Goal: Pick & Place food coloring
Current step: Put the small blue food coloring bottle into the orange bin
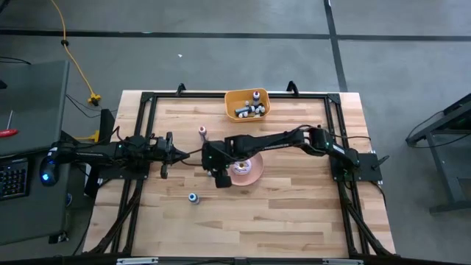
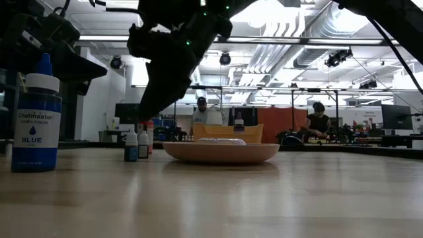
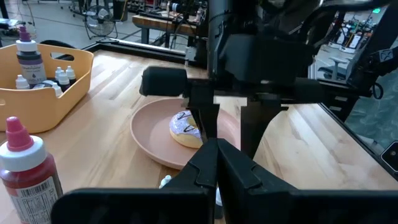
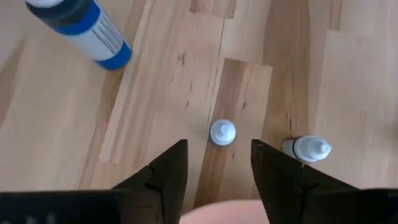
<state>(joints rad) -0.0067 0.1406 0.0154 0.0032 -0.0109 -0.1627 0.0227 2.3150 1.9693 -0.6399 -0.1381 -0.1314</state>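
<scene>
Above bare wood beside the plate (image 1: pixel 250 171), right gripper (image 4: pixel 219 163) spread wide, holding nothing, poised over a small bottle (image 4: pixel 222 132) standing apart from its neighbours.

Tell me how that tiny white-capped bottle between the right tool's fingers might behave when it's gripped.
The tiny bottle stands upright on a narrow base, so an off-centre touch from the open right tool would probably tip it. It looks light and round, likely to roll once down.
</scene>
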